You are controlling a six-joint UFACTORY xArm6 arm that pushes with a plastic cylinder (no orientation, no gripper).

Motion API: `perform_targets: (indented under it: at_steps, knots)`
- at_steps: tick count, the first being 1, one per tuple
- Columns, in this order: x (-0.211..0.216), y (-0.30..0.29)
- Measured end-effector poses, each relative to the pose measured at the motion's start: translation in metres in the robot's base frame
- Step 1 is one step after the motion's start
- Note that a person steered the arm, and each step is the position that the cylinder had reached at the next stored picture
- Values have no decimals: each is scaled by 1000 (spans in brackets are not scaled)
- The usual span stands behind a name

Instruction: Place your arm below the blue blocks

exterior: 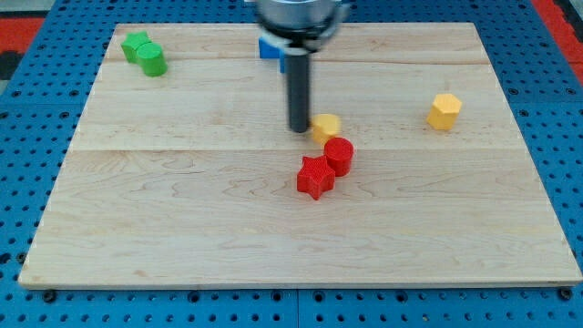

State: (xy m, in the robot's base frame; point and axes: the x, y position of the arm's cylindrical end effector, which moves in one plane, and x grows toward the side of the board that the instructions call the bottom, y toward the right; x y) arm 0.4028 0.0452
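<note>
The board [182, 210] is pale wood with visible grain and plank seams, matt. The rod [299, 91] looks like dark metal with a dull sheen. The red star [315, 177], red cylinder [339, 155], yellow blocks [444, 111] and green blocks [146, 53] look like smooth, matt painted pieces.

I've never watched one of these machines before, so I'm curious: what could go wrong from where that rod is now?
1. My tip sits right beside the yellow round block, apparently touching it; a small move toward the view's lower right would likely shove it into the red cylinder.
2. The blue blocks are partly hidden behind my arm at the view's top, so judging the spot below them is harder.
</note>
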Motion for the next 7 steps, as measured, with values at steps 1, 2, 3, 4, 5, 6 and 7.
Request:
perform_targets:
  at_steps: [1, 2, 3, 4, 5, 6, 7]
  knots:
    - [12, 4]
    - [28, 42]
    - [15, 81]
    - [-1, 86]
    - [11, 25]
    - [7, 14]
    - [7, 13]
